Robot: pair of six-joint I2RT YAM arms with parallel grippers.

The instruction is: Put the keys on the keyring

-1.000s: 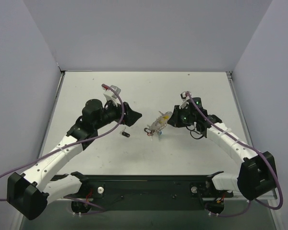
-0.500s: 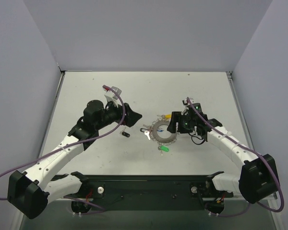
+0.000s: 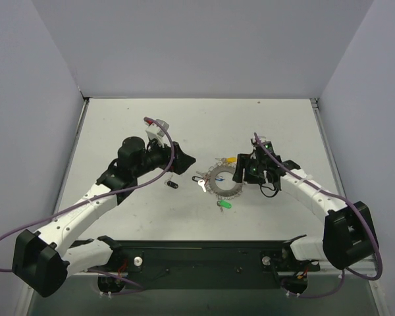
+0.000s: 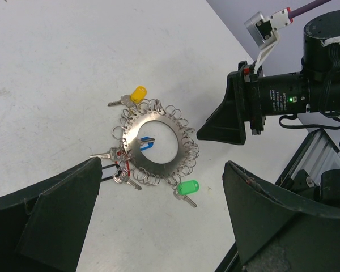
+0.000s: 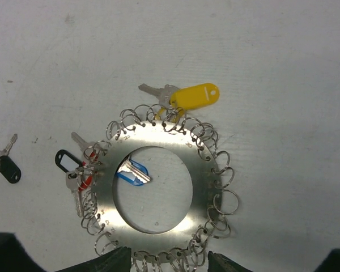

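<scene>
The keyring (image 3: 214,180), a silvery disc with a wide hole and small wire loops round its rim, lies flat on the table. On its loops hang a yellow key (image 5: 195,96), a green key (image 4: 187,187) and a red key (image 4: 122,162). A blue key (image 5: 133,173) shows inside the hole. A loose black key (image 3: 172,185) lies to the left. My right gripper (image 5: 167,263) stands open, its fingers either side of the keyring's (image 5: 201,192) near rim. Open and holding nothing, my left gripper (image 4: 164,226) hovers to the left of the keyring (image 4: 158,120).
The white table ends in grey walls on three sides. The black rail (image 3: 204,253) with both arm bases runs along the near edge. A black tag loop (image 5: 65,160) hangs at the ring's left side.
My right gripper has opened and let go of the keyring, which was held tilted above the table and now lies flat. The left arm has shifted only slightly.
</scene>
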